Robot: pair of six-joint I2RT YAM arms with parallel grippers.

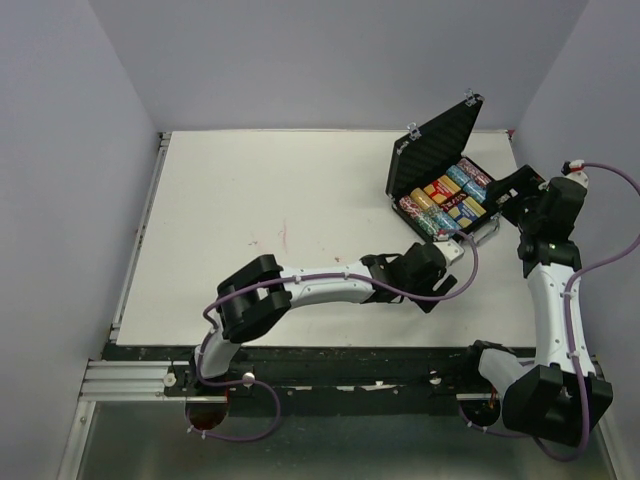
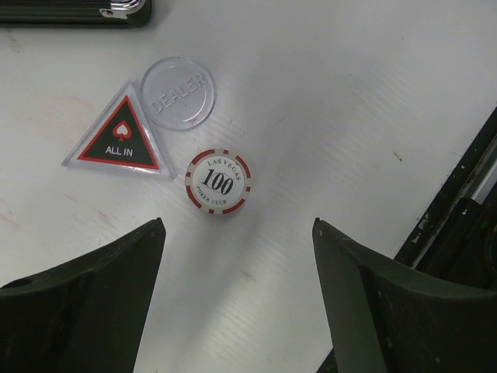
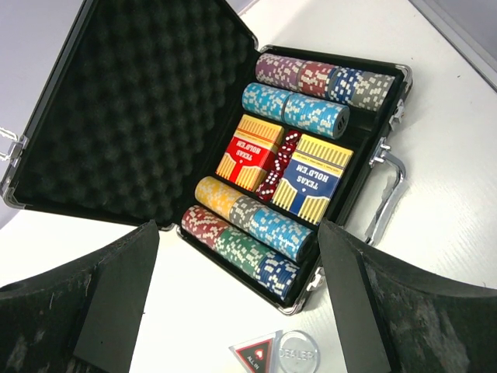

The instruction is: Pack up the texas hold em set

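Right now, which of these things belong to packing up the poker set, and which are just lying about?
Belong: open black foam-lined case, multicoloured chip rows, two card decks, red-and-white 100 chip, triangular ALL IN marker, clear DEALER disc.
Not part: white table, black rail at its near edge.

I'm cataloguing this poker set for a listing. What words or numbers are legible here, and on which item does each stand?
"DEALER": clear disc.
"ALL IN": triangular marker.
"LAS VEGAS POKER CLUB" and "100": loose chip.
"TEXAS HOLD'EM": red card deck and blue card deck, both in the case.
Chip rows: edge markings too small to read.
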